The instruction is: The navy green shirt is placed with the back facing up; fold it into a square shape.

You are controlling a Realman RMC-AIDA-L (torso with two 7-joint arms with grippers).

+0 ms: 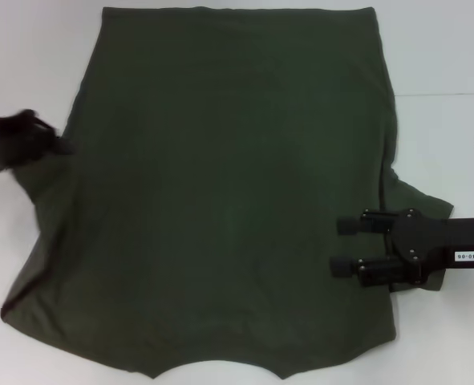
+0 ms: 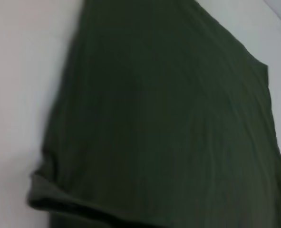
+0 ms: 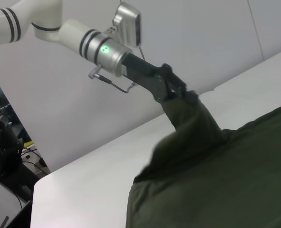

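The navy green shirt (image 1: pixel 220 200) lies spread on the white table (image 1: pixel 445 48), collar cut-out toward the near edge. My left gripper (image 1: pixel 56 146) is at the shirt's left edge. In the right wrist view this left gripper (image 3: pixel 180 97) is shut on a bunch of shirt fabric (image 3: pixel 192 123) and holds it raised in a peak above the table. My right gripper (image 1: pixel 342 245) hovers over the right sleeve (image 1: pixel 417 200), fingers apart, nothing between them. The left wrist view shows the shirt (image 2: pixel 169 118), a rolled sleeve hem (image 2: pixel 59 202) and white tabletop.
Bare white tabletop (image 3: pixel 92 175) borders the shirt on the left, right and far sides. Beyond the table's left edge stands dark equipment with cables (image 3: pixel 2 142). A wall rises behind the table.
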